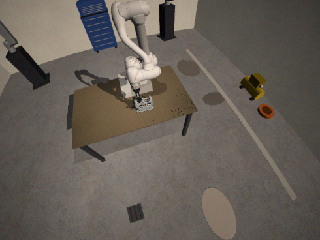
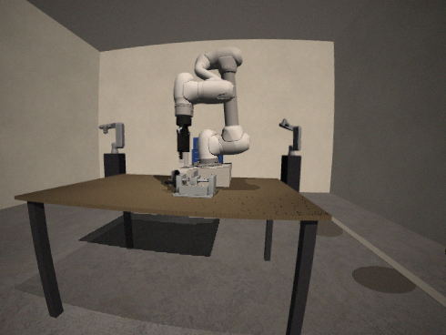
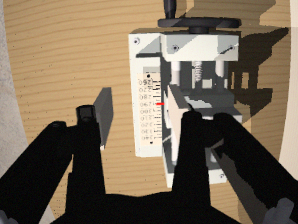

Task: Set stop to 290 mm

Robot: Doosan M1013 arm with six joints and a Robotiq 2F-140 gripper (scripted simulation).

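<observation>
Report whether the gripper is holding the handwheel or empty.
Empty. The gripper hangs above the stop fixture, fingers partly apart with nothing between them, clear of the handwheel.

The black two-finger gripper [image 3: 136, 119] hangs above the grey stop fixture [image 2: 196, 184] with open air between them. The black handwheel with sideways crank handle [image 3: 193, 22] lies unobstructed at the fixture's left end. Just behind the fixture, the white arm pedestal block [image 2: 222, 175] closes off access from that side.
</observation>
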